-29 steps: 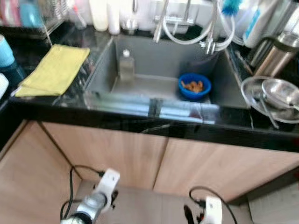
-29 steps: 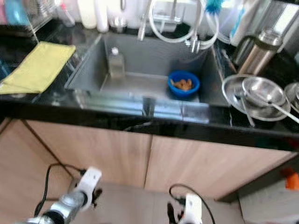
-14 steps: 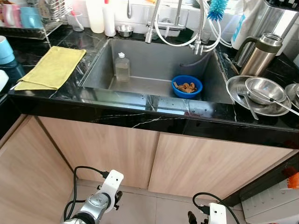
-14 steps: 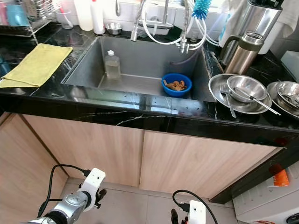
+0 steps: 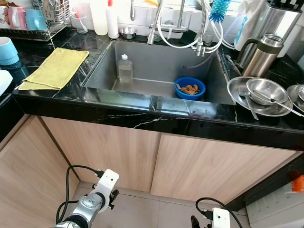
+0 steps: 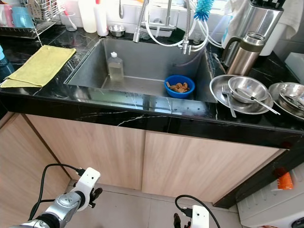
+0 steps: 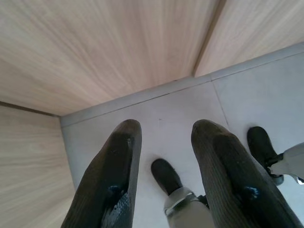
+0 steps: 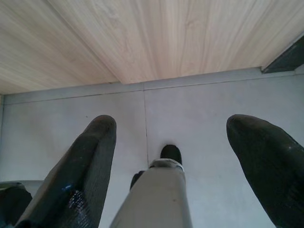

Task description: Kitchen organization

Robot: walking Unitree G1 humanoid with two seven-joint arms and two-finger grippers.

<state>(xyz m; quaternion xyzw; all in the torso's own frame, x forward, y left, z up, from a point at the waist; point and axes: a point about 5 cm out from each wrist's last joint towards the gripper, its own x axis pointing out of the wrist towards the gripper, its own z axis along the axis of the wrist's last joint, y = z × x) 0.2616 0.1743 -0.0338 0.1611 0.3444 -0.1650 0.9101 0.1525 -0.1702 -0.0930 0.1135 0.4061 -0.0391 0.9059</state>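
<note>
A grey sink is set in a black marble counter ahead of me. In it stand a blue bowl holding brown food bits and a clear bottle. A yellow cloth lies on the counter to the left. A steel bowl with a utensil rests on a steel plate to the right. Both arms hang low before the cabinet. My left gripper and my right gripper are open over the floor, holding nothing.
Wooden cabinet doors close off the space under the counter. A steel kettle stands at the back right, a dish rack with cups at the back left, and a light blue cup at the far left. Taps and hoses hang over the sink.
The head view has steadied from blurred to sharp and shifted slightly. My left arm has moved a little to the left. Things on the counter and in the sink have stayed put.
</note>
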